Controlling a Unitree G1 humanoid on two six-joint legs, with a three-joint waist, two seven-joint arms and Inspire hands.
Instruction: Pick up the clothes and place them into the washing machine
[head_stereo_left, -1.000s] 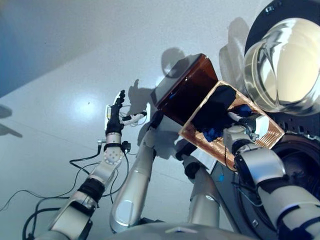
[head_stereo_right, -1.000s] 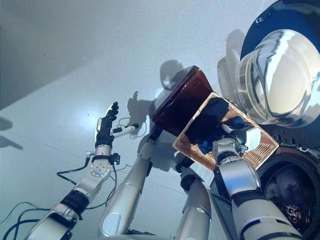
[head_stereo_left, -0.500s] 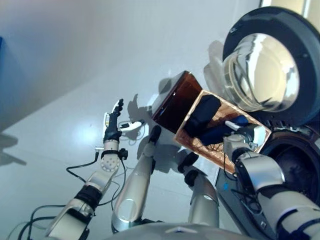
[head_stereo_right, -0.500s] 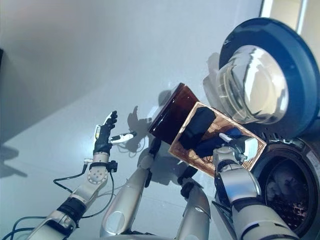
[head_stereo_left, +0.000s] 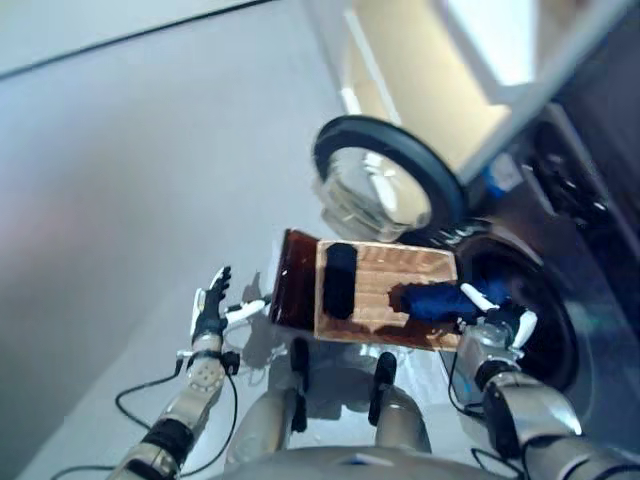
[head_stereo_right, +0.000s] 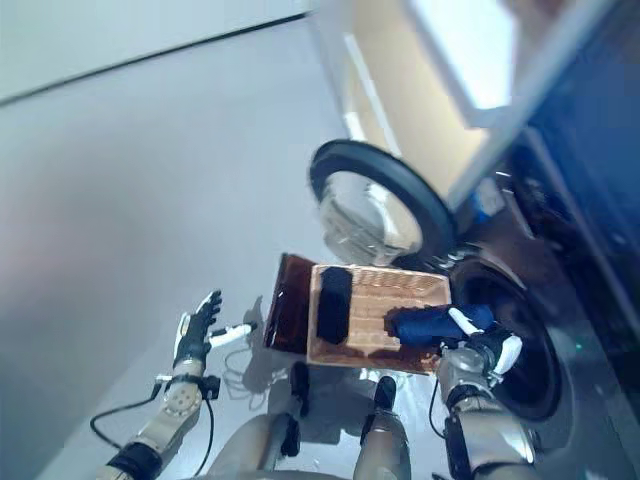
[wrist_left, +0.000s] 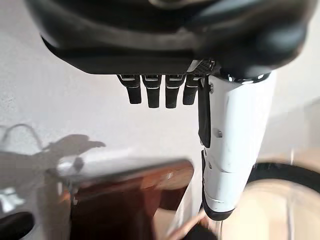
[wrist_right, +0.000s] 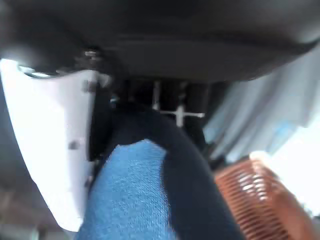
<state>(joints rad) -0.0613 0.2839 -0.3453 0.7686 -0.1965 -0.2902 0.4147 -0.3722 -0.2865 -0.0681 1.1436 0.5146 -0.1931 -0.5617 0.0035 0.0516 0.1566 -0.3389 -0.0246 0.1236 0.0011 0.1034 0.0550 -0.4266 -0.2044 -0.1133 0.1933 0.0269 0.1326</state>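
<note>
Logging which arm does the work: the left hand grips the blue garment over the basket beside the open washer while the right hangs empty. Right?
No, the hands are swapped. The right wrist view shows the right hand closed on the blue garment; the left hand hangs empty.

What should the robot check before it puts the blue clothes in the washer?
1. Right hand grips the blue cloth: ok, fingers are curled round it in the right wrist view.
2. Washer door open: ok.
3. Drum opening clear: cannot tell, too dark.
4. Cloth free of the basket: not ok, it lies partly over it.
5. Left hand out of the way: ok, open, apart from the basket.
6. Dark cloth remains in the basket: ok.
</note>
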